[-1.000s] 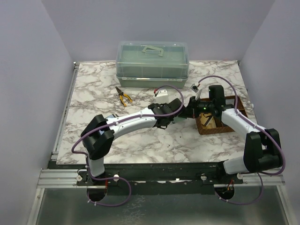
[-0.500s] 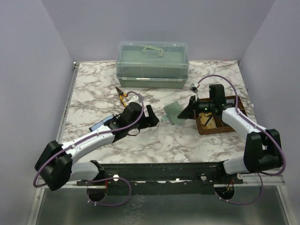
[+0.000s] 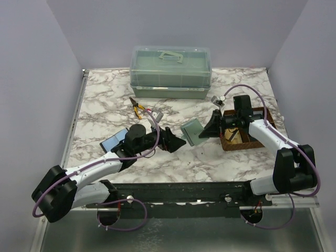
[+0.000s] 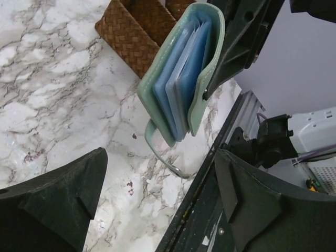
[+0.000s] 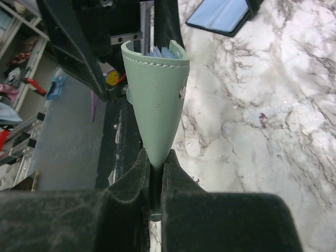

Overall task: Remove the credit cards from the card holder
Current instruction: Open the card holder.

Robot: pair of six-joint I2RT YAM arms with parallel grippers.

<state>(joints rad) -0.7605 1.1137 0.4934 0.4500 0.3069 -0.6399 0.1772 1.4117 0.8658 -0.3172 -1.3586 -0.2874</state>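
The card holder [image 3: 192,131] is a grey-green wallet held off the marble, folded edge pinched in my right gripper [image 3: 210,127], which is shut on it. In the right wrist view the card holder [image 5: 157,100] tapers down into the right gripper [image 5: 156,170]. The left wrist view looks into the card holder [image 4: 181,84], where blue pocket layers show. The credit cards are hidden; I can pick none out among those layers. My left gripper [image 3: 174,140] stands open and empty just left of the holder. In its own view the left gripper [image 4: 157,205] has wide-apart fingers [image 4: 58,199] short of the holder.
A brown woven basket [image 3: 251,140] sits under the right arm, seen also as the basket [image 4: 139,29] behind the holder. A lidded green box [image 3: 170,72] stands at the back. Yellow-handled pliers [image 3: 139,108] and a black-framed blue panel [image 3: 113,139] lie at left.
My left arm drew back leftward from the holder and its gripper went from shut to open. The right gripper kept its grip, and the holder now hangs slightly lower and more face-on.
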